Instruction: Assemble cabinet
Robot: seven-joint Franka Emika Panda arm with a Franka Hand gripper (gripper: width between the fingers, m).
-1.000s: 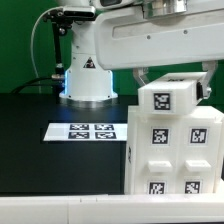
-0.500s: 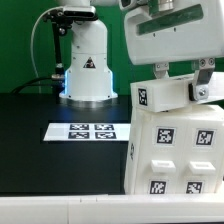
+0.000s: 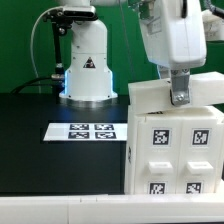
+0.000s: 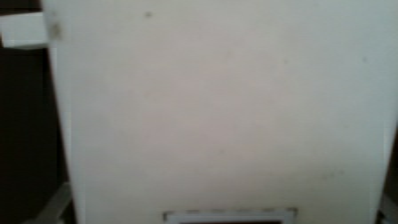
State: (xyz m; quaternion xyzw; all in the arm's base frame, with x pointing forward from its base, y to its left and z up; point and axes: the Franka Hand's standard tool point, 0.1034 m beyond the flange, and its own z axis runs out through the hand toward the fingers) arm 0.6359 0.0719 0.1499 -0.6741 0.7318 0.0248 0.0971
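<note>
The cabinet (image 3: 176, 152) is a large white box with square black-and-white tags on its panelled front, standing at the exterior view's right. A plain white panel (image 3: 150, 98) rests along its top. My gripper (image 3: 180, 94) comes down from above, with one finger (image 3: 180, 92) in front of this panel and the other hidden behind it, so it is shut on the panel. In the wrist view the panel's plain white face (image 4: 214, 110) fills nearly the whole picture, and my fingertips do not show clearly.
The marker board (image 3: 92, 131) lies flat on the black table to the left of the cabinet. The arm's white base (image 3: 88, 70) stands behind it. A small white piece (image 4: 23, 30) shows beside the panel in the wrist view.
The held panel has turned: its tagged face showed a second ago, then it tilted, and now its plain face shows, level on the cabinet's top. The wrist has turned about its upright axis above it.
</note>
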